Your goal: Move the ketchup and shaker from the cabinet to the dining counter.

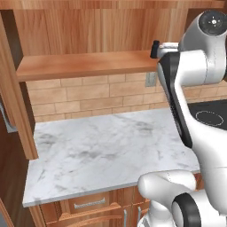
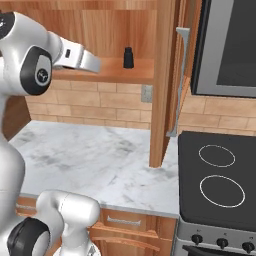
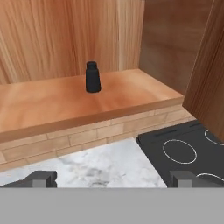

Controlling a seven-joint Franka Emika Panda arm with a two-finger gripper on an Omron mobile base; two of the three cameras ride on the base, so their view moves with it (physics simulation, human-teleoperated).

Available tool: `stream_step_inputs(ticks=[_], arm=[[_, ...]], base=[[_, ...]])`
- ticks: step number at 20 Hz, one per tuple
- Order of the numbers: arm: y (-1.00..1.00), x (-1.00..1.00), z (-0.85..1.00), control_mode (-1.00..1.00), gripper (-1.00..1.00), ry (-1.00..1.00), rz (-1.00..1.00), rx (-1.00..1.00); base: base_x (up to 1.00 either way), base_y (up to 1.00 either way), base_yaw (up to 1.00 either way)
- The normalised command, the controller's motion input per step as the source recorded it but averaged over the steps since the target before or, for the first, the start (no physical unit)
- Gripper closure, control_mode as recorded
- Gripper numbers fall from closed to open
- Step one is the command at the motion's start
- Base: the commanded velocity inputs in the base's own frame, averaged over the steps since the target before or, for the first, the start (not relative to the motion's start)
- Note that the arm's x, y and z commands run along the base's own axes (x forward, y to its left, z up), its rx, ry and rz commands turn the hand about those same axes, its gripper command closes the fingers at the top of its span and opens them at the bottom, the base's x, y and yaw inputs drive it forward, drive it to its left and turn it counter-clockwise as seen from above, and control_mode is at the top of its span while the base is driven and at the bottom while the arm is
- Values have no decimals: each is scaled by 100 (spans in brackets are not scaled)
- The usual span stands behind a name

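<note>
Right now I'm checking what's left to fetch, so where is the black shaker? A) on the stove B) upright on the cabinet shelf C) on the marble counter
B: the shaker stands upright on the cabinet shelf, above the brick backsplash.

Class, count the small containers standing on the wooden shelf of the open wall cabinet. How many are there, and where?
1. A small black shaker stands upright on the reddish-brown wooden cabinet shelf, toward its right end; parts of the shelf are hidden behind the arm.
</note>
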Motion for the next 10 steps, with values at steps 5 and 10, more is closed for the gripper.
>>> stream_step_inputs(ticks=[5, 10], arm=[[-13, 51, -17, -100, -100, 14, 5, 0], [-18, 50, -9, -100, -100, 7, 5, 0]], base=[[0, 0, 0], [0, 0, 0]])
